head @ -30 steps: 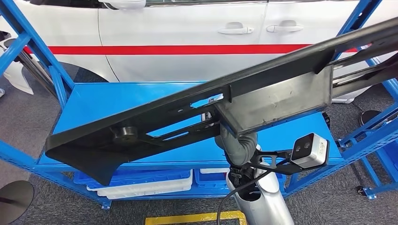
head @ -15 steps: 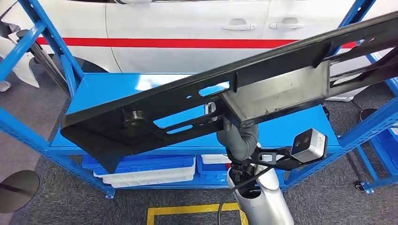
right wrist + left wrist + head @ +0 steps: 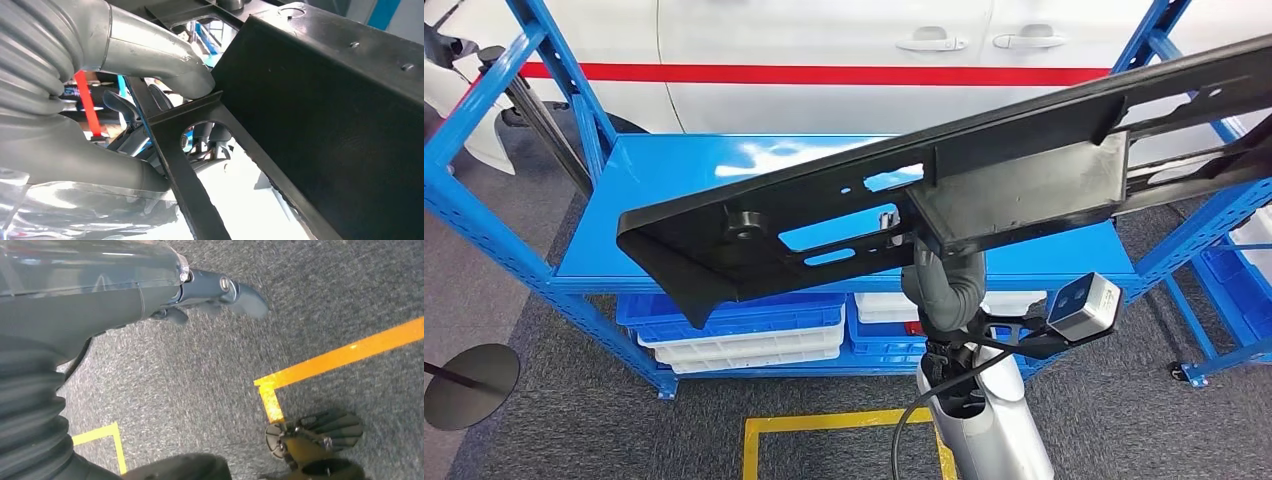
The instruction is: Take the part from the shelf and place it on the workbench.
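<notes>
The part [image 3: 1014,190] is a long black metal frame with slots and a flat plate. It hangs tilted above the blue shelf [image 3: 684,200], its left end lower, its right end running past the picture's edge. My right hand [image 3: 939,275] grips it from beneath, near the plate. In the right wrist view the grey thumb [image 3: 165,60] presses on a bar of the part [image 3: 340,110], with dark fingers curled behind it. My left hand [image 3: 210,290] hangs over the carpet, its fingers loose and holding nothing.
A white car [image 3: 824,40] with a red stripe stands behind the shelf. White and blue bins [image 3: 744,330] sit on the lower level. Blue uprights [image 3: 484,95] frame both sides. Yellow tape [image 3: 824,430] marks the grey carpet, and a round black base [image 3: 469,385] lies at left.
The camera has drawn back: the shelf looks smaller and more carpet and tape show. The part stays in my right hand, still above the shelf top.
</notes>
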{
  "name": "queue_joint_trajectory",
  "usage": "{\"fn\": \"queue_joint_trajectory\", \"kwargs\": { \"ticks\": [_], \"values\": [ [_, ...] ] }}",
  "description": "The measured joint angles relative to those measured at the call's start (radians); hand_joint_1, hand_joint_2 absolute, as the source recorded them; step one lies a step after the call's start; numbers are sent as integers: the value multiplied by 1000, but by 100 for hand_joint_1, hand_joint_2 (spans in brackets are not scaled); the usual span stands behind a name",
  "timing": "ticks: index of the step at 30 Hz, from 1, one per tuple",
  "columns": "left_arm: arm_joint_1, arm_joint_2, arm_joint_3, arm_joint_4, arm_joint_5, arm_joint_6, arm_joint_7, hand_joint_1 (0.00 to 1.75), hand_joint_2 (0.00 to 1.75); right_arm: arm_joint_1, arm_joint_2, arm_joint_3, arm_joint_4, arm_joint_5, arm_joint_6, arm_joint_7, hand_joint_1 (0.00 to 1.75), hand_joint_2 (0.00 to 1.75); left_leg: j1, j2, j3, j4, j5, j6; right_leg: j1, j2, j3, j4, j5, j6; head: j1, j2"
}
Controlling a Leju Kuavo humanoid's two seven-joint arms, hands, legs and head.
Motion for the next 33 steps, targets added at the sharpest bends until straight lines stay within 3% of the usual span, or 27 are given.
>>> {"fn": "queue_joint_trajectory", "kwargs": {
  "ticks": [2,3,5,6,7,8,9,10,11,13,15,17,19,21,22,23,24,26,28,29,31,33],
  "values": [
    [1,0,0,0,-1,-4,-4,0,175,2,0,-3,3,5,-1,-5,175,175,0,-1,-11,13,-20,-10,-7,-4,-12,-13,25,-7,0,0],
    [1,0,0,1,-2,-7,-6,0,175,4,0,-4,5,10,-3,-8,175,175,0,-1,-23,46,-56,-16,-11,-6,-21,-19,37,-9,0,0],
    [-2,1,0,1,-5,-13,-9,0,175,11,1,-11,9,25,-9,-20,175,175,8,-1,-56,160,-149,-28,-15,-9,-45,-20,56,-12,0,0],
    [-4,1,-1,1,-7,-14,-9,0,175,17,1,-16,12,33,-12,-27,175,175,12,-1,-68,224,-175,-35,-17,-11,-58,-18,66,-10,0,0],
    [-4,1,-2,1,-8,-15,-9,0,175,22,1,-21,15,39,-13,-34,175,175,17,0,-72,270,-175,-41,-18,-12,-71,-15,74,-8,0,0],
    [-4,1,-3,1,-9,-15,-9,0,175,26,1,-25,18,42,-12,-40,175,175,22,0,-62,284,-154,-47,-21,-14,-85,-10,81,-4,0,0],
    [-3,1,-3,1,-10,-16,-9,0,175,30,0,-29,22,44,-10,-44,175,175,27,0,-34,262,-124,-52,-25,-14,-99,-3,87,0,0,0],
    [-1,1,-4,1,-10,-16,-9,0,175,32,1,-32,25,44,-9,-46,175,175,32,1,11,205,-103,-58,-28,-14,-112,7,91,5,0,0],
    [1,1,-4,1,-10,-16,-9,0,175,33,1,-36,27,44,-7,-48,175,175,33,1,63,135,-101,-61,-29,-13,-124,17,94,12,0,0],
    [2,0,-5,1,-10,-16,-9,0,175,33,1,-42,28,44,-7,-50,175,175,32,-1,128,29,-130,-53,-27,-11,-140,33,99,24,0,0],
    [4,0,-6,1,-10,-17,-10,0,175,33,1,-46,29,43,-6,-52,175,175,28,-2,134,6,-142,-32,-26,-10,-147,37,108,39,0,0],
    [7,-1,-6,1,-10,-19,-10,0,175,34,1,-49,30,40,-5,-53,175,175,28,4,126,3,-131,-12,-31,-7,-158,54,98,51,0,0],
    [8,-2,-6,1,-10,-21,-11,0,175,34,1,-54,30,38,-4,-54,175,175,28,14,117,0,-120,4,-34,-3,-197,140,39,58,0,0],
    [11,-2,-6,1,-10,-23,-11,0,175,37,1,-59,31,37,-4,-54,175,175,23,25,106,1,-113,11,-34,-2,-251,274,-29,63,0,0],
    [14,-2,-6,1,-10,-24,-12,0,175,39,1,-62,31,37,-4,-54,175,175,21,32,102,2,-111,12,-33,-2,-266,317,-43,63,0,0],
    [16,-2,-6,1,-11,-25,-12,0,175,42,1,-65,31,36,-4,-54,175,175,18,40,100,3,-110,12,-33,-2,-260,321,-38,60,0,0],
    [18,-2,-6,1,-12,-26,-13,0,175,43,1,-68,31,36,-3,-54,175,175,15,48,99,4,-109,12,-31,-5,-234,285,-16,55,0,0],
    [19,-4,-7,1,-15,-28,-14,0,175,45,1,-70,30,36,1,-54,175,175,9,64,100,5,-110,11,-19,-36,-150,144,39,36,0,0],
    [19,-5,-9,1,-17,-32,-14,0,175,47,2,-71,28,36,6,-54,175,175,3,80,100,6,-111,6,-5,-70,-103,51,60,18,0,0],
    [20,-6,-11,1,-17,-33,-14,0,175,49,2,-72,28,36,7,-54,175,175,1,90,99,6,-111,2,-1,-74,-101,39,59,13,0,0],
    [19,-6,-14,1,-18,-35,-14,0,175,55,3,-75,28,36,7,-54,175,175,1,105,100,7,-114,-7,-3,-53,-104,31,67,5,0,0],
    [19,-7,-17,1,-20,-35,-14,0,175,59,4,-79,28,37,6,-56,175,175,4,75,86,42,-143,-17,-12,-31,-104,19,77,-3,0,0]
  ]
}}
